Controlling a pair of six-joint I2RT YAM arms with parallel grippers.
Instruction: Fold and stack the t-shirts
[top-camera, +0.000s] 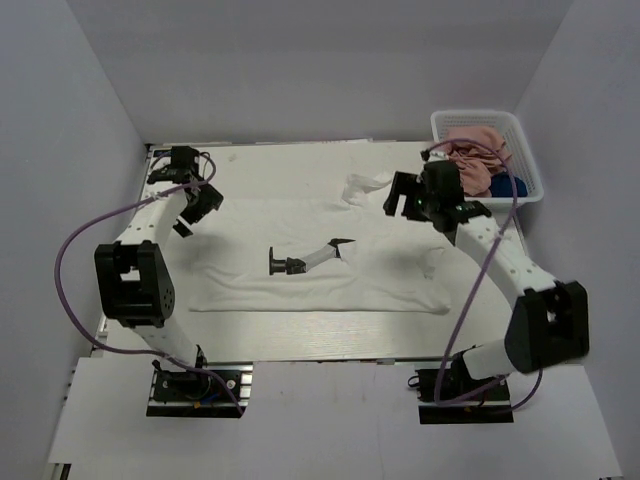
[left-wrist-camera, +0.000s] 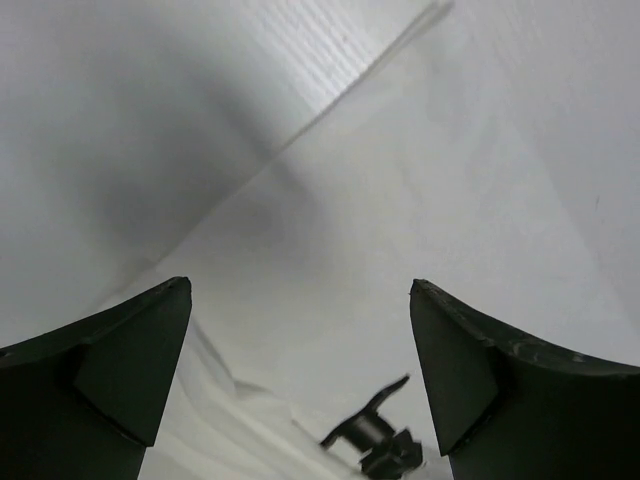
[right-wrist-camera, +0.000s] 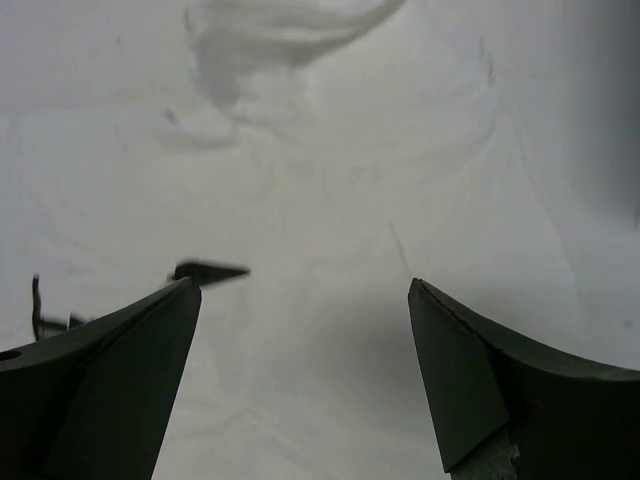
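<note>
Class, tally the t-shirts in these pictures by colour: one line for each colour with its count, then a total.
white t-shirt, spread flat: 1
pink t-shirt, in the basket: 1
navy blue t-shirt, in the same basket: 1
Total: 3

White t-shirt (top-camera: 320, 285): soft, matt, creased cloth on a smooth, slightly shiny table (top-camera: 300, 340). At two o'clock, a white plastic lattice basket (top-camera: 530, 165) holds crumpled cloth, the pink t-shirt (top-camera: 478, 140) and navy t-shirt (top-camera: 505, 186). The left gripper (left-wrist-camera: 300, 300) has matt black plastic fingers (left-wrist-camera: 110, 370).
</note>
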